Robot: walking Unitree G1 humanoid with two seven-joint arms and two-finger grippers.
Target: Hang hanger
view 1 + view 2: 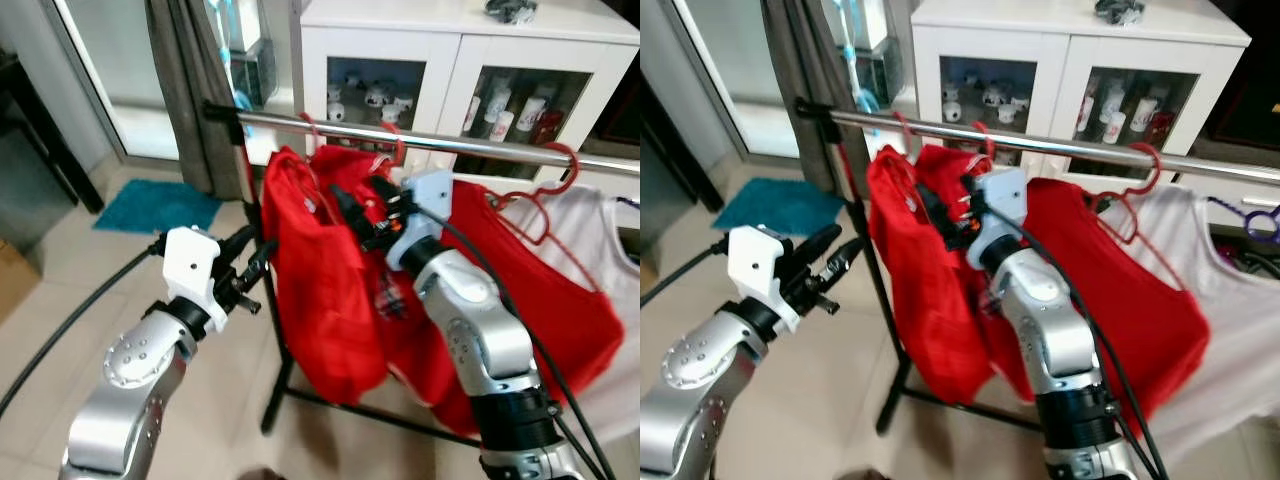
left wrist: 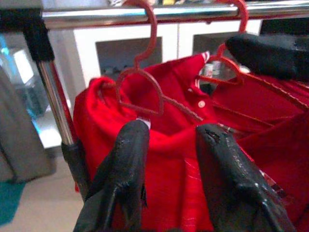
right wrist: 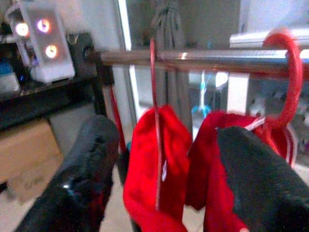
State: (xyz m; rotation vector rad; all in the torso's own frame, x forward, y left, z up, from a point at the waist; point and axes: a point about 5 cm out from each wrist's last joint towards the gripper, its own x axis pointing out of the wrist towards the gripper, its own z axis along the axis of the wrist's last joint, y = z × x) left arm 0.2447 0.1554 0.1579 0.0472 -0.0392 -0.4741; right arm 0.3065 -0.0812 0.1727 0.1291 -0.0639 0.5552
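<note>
We see the red hanger (image 2: 145,72) carrying a red polo shirt (image 1: 320,290), its hook already over the chrome rail (image 1: 420,138), just beyond our left gripper's (image 2: 166,145) 2 fingers, which stand apart with nothing between them. Our right gripper (image 1: 365,208) sits close under the rail, its 2 fingers (image 3: 91,159) also spread and holding nothing, 1 either side of that thin hook, with a second red hanger (image 3: 289,82) behind the far finger. Further along the rail hang a third red hanger (image 1: 545,200) and a white garment (image 1: 600,250). We judge the hang done; pulling back carelessly could snag a finger on shirt or hook and lift the hanger off the rail.
</note>
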